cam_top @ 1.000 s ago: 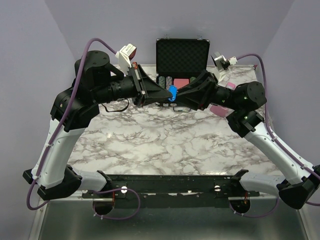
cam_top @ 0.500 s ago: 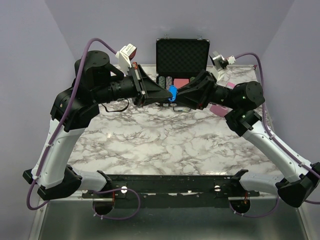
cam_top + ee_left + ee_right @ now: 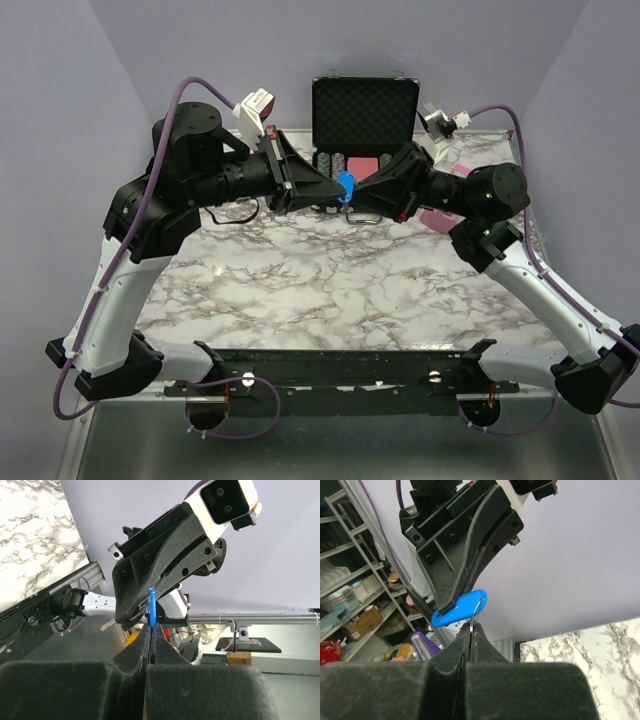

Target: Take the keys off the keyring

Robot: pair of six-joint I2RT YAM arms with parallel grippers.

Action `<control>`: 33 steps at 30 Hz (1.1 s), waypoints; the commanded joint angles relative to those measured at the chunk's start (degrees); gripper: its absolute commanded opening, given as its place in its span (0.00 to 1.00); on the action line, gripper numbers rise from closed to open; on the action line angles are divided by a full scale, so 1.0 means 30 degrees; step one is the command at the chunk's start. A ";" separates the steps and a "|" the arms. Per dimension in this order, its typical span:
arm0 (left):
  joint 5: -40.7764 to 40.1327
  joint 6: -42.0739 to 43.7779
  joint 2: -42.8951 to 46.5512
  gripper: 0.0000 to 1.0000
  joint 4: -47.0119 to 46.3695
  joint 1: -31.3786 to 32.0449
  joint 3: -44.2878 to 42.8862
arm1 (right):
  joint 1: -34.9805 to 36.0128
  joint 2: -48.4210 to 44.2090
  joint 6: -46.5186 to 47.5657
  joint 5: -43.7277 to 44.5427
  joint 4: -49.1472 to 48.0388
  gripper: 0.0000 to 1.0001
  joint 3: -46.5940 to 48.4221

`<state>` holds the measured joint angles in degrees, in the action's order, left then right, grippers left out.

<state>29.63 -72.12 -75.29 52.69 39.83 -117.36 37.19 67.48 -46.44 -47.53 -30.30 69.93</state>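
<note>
Both grippers meet in mid-air above the back of the marble table [image 3: 300, 270]. A blue oval key head [image 3: 346, 185] sits between them. My left gripper [image 3: 337, 188] is shut on the keys [image 3: 152, 607], whose blue head stands edge-on at its tips. In the right wrist view the blue head [image 3: 460, 609] carries a thin silvery keyring [image 3: 478, 611] through its end. My right gripper [image 3: 471, 627] is shut on that ring. A small silvery blade [image 3: 107, 625] pokes out beside the right gripper's fingers [image 3: 165, 565].
An open black case [image 3: 363, 105] with a foam-lined lid stands at the back, with poker chips [image 3: 340, 160] in its base. A pink object [image 3: 438, 216] lies under the right arm. Purple cables loop over both arms.
My right gripper has closed its jaws on the keyring and shifted slightly toward the left gripper. The left gripper has stayed shut on the blue key head.
</note>
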 commanded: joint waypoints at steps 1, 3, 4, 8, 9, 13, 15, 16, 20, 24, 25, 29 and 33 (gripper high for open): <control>0.0700 -0.0511 0.0602 0.00 -0.0862 0.0052 0.0710 | 0.0142 -0.0579 0.0010 -0.0797 -0.0066 0.01 -0.0077; 0.0759 -0.0599 0.0778 0.00 -0.1125 0.0081 0.1178 | 0.0143 -0.0726 0.0039 -0.0944 0.0285 0.01 -0.0107; 0.0788 -0.0658 0.0895 0.02 -0.1301 0.0081 0.1471 | 0.0143 -0.0756 0.0010 -0.1002 0.0519 0.01 -0.0136; 0.0730 -0.1038 0.1626 0.23 -0.2324 0.0023 0.2904 | 0.0142 -0.1136 0.0447 -0.1179 0.2216 0.01 -0.0078; 0.0643 -0.1213 0.1948 0.30 -0.2734 -0.0006 0.3373 | 0.0143 -0.1224 0.0594 -0.1179 0.3004 0.01 -0.0078; 0.0525 -0.2326 0.3617 0.40 -0.4929 -0.0503 0.6386 | 0.0143 -0.1780 0.1064 -0.0946 0.5640 0.01 0.0009; 0.0466 -0.2882 0.4525 0.42 -0.5693 -0.1001 0.8028 | 0.0114 -0.1898 0.1326 -0.0886 0.7483 0.01 0.0330; 0.0466 -0.3059 0.5051 0.43 -0.5900 -0.1206 0.8732 | 0.0142 -0.1754 0.1386 -0.0886 0.8886 0.01 0.0709; -0.0001 -0.2799 0.6402 0.46 -0.5495 -0.1880 1.0553 | 0.0114 -0.0701 0.1623 -0.0623 1.5738 0.01 0.2292; -0.0791 -0.1277 0.6872 0.47 -0.3301 -0.2204 1.0966 | 0.0143 0.0530 0.0657 -0.0797 2.0550 0.01 0.2443; -0.0968 -0.0809 0.6873 0.47 -0.2743 -0.2291 1.0966 | 0.0143 0.0707 0.0306 -0.0943 2.1402 0.01 0.2326; -0.1700 0.1212 0.6698 0.47 -0.0982 -0.2320 1.0732 | 0.0143 0.1119 -0.0517 -0.2056 2.2407 0.01 0.2031; -0.1557 0.3380 0.6638 0.47 -0.0978 -0.2321 1.0410 | 0.0114 0.0214 -0.1686 -0.3519 1.9195 0.01 0.1594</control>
<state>26.50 -70.78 -55.31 46.72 33.32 -84.71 37.19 71.57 -47.13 -51.40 31.03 75.16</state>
